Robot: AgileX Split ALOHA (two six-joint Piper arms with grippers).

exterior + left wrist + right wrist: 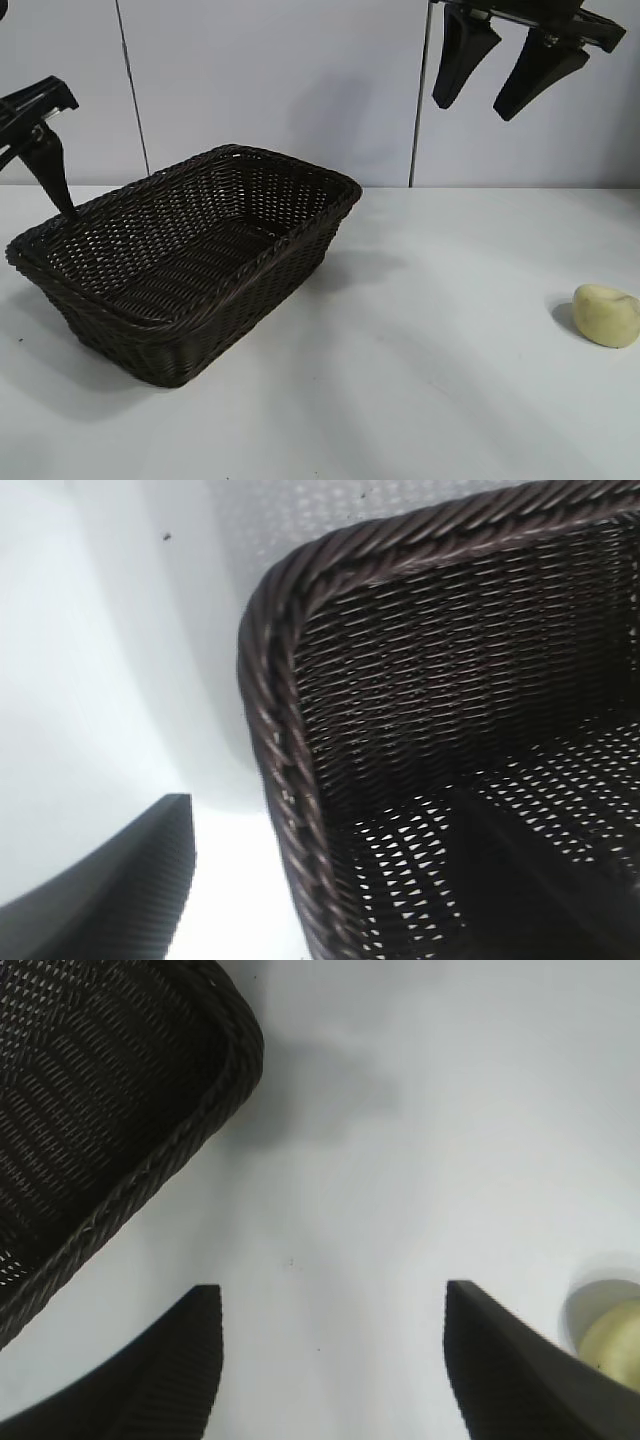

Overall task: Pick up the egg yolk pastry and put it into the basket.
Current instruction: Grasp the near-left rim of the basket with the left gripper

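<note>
The egg yolk pastry, a small pale yellow lump, lies on the white table at the far right, and its edge shows beside one finger in the right wrist view. The dark brown woven basket stands at centre-left with nothing in it. My right gripper hangs high at the back right, open and holding nothing, left of the pastry and well above it. My left gripper is open over the basket's far left corner, straddling the braided rim. Only one of its fingers shows in the exterior view.
A white tabletop stretches between basket and pastry, with a pale wall behind. The pastry sits close to the right edge of the exterior view.
</note>
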